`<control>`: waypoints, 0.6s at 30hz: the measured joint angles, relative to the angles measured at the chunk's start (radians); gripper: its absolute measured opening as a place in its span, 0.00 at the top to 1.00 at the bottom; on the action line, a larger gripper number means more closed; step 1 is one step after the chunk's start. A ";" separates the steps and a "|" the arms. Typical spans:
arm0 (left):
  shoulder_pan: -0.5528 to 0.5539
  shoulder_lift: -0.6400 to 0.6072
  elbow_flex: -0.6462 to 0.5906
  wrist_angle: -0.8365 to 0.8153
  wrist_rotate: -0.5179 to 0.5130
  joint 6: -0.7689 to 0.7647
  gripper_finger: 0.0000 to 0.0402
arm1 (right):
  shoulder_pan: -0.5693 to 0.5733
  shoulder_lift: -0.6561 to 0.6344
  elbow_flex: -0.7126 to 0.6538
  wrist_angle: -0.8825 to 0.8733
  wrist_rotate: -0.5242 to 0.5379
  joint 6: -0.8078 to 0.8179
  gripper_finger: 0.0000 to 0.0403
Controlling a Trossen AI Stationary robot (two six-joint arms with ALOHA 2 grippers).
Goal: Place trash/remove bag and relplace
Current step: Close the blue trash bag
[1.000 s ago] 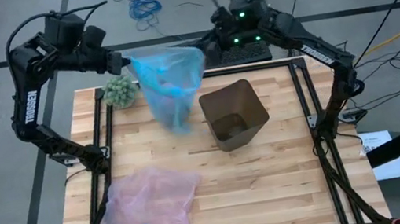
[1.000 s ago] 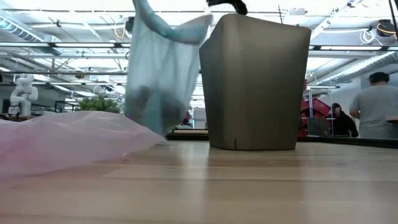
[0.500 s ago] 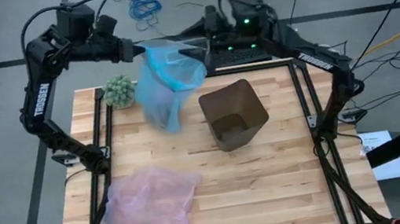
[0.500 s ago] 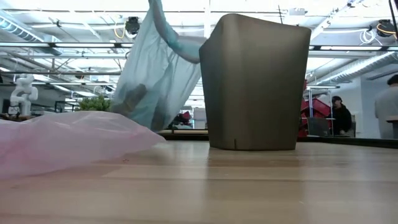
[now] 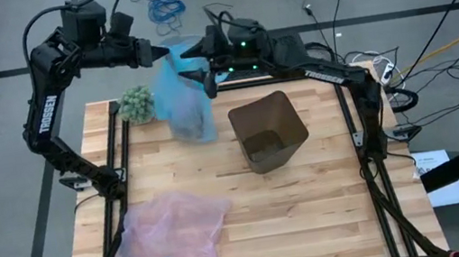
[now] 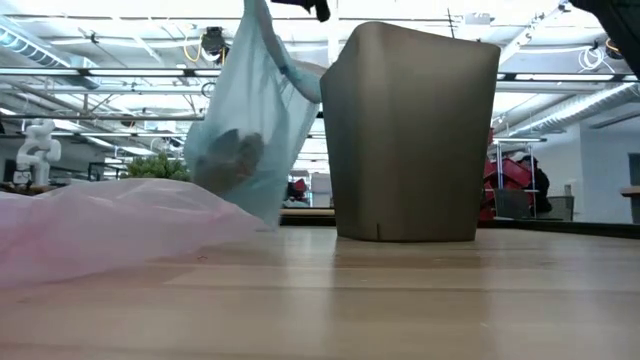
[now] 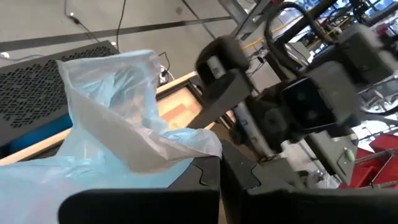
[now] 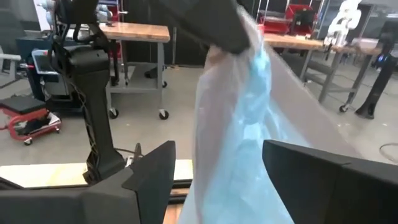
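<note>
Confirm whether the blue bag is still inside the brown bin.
No: the blue bag hangs off the table from the left gripper, beside the brown bin.

Bright, even light comes from the ceiling strips (image 6: pixel 90 80) overhead, so the wooden table (image 5: pixel 313 198) carries only faint shadows. Up close the pink bag (image 6: pixel 110 230) looks soft, perhaps out of focus. The light-blue bag (image 8: pixel 249 124) glows, backlit, and the wrist views blur slightly
</note>
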 joint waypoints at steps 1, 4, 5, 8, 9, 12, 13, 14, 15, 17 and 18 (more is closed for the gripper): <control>0.000 0.000 0.000 0.000 0.000 0.000 1.00 | 0.002 0.005 0.000 0.004 -0.001 0.015 0.42; 0.000 0.000 0.000 0.002 -0.010 -0.007 1.00 | 0.016 0.012 -0.002 0.027 -0.003 0.087 0.43; 0.000 0.000 0.000 0.007 -0.018 -0.012 1.00 | 0.023 0.012 -0.002 0.032 -0.002 0.094 0.42; 0.000 0.000 0.000 0.031 -0.020 -0.015 1.00 | 0.046 0.016 -0.001 0.042 0.082 0.084 0.43; 0.000 0.000 0.000 0.038 -0.020 -0.015 1.00 | 0.052 0.020 0.000 0.046 0.123 0.071 0.44; 0.000 0.000 0.000 0.056 -0.017 -0.019 1.00 | 0.053 0.025 -0.001 0.033 0.191 0.029 0.53; 0.000 0.000 0.000 0.062 -0.016 -0.029 1.00 | 0.052 0.025 -0.001 0.035 0.198 0.021 0.58; 0.000 0.000 0.000 0.066 -0.012 -0.040 1.00 | 0.052 0.025 -0.001 0.040 0.216 0.015 0.64; 0.000 0.000 0.000 0.073 -0.003 -0.042 1.00 | 0.052 0.024 -0.001 0.041 0.235 0.011 0.72; 0.000 0.000 0.000 0.095 0.018 -0.059 1.00 | 0.050 0.023 -0.001 0.040 0.258 0.000 0.90; 0.000 -0.002 0.000 0.101 0.033 -0.068 1.00 | 0.049 0.023 -0.001 0.037 0.258 -0.010 0.95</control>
